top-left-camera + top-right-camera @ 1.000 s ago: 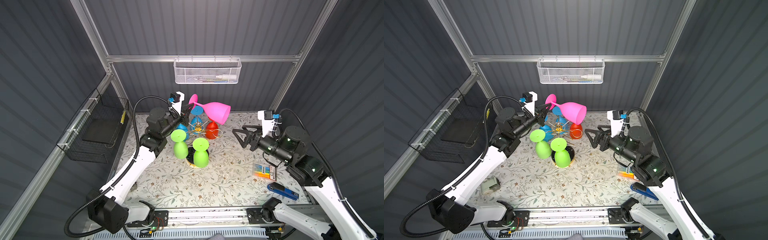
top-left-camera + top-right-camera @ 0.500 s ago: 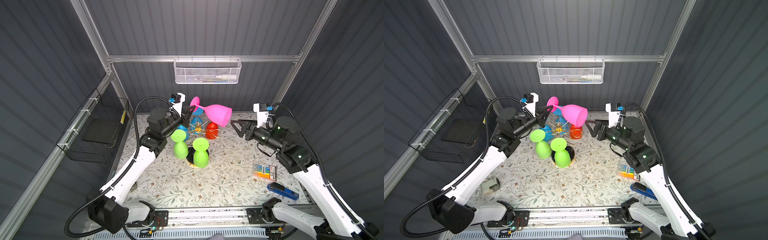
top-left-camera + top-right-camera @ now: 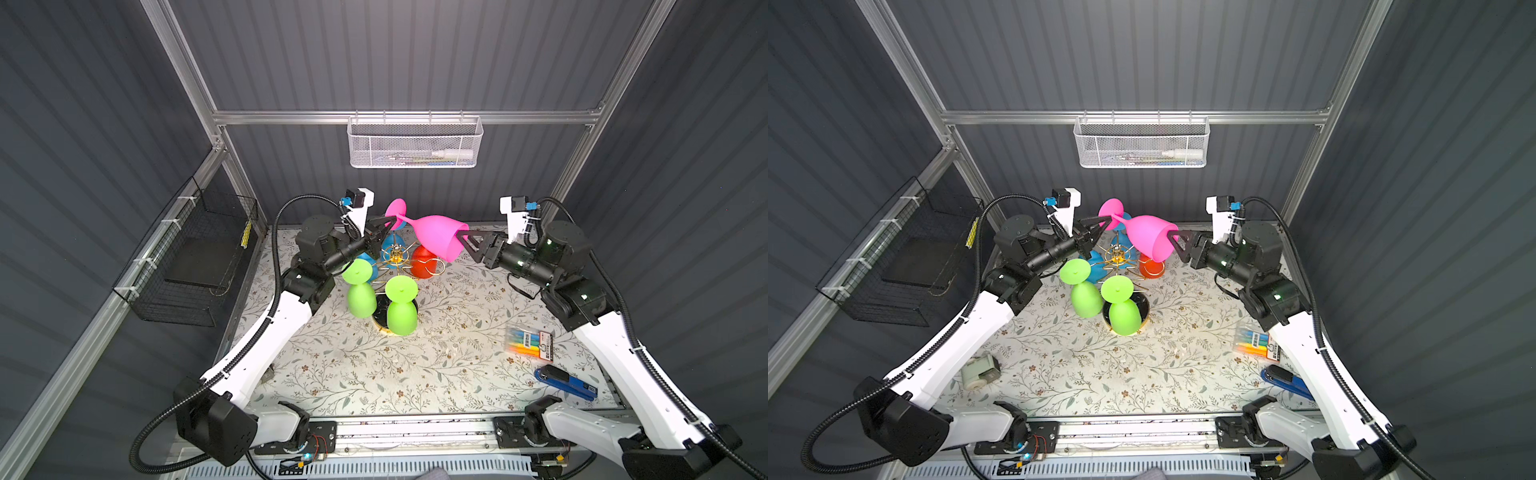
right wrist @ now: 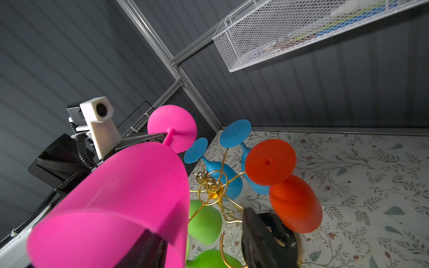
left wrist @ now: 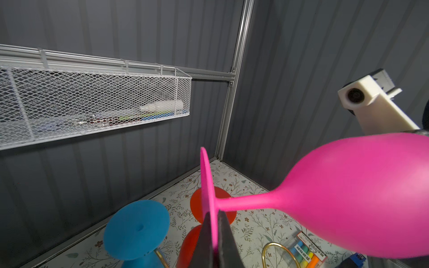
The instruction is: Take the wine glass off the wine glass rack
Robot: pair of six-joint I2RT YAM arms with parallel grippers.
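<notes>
A pink wine glass point(image 3: 436, 241) point(image 3: 1148, 239) lies almost level in the air above the gold wine glass rack point(image 3: 395, 255) point(image 4: 209, 183), clear of its arms. My left gripper point(image 3: 384, 224) point(image 5: 214, 222) is shut on the edge of the glass's foot. At the bowl's mouth my right gripper point(image 3: 463, 241) point(image 4: 199, 227) stands open astride the rim. One finger is inside the bowl, the other outside with a gap to the wall. Two green, two blue and one red glass hang upside down on the rack.
A white mesh basket point(image 3: 413, 143) hangs on the back wall and a black wire basket point(image 3: 195, 266) on the left wall. A marker pack point(image 3: 530, 343) and a blue stapler point(image 3: 565, 382) lie at the right, a small grey device point(image 3: 980, 370) at the front left.
My right arm has reached left to the pink glass, and its jaws have narrowed around the bowl's rim. My left gripper has kept its hold on the foot.
</notes>
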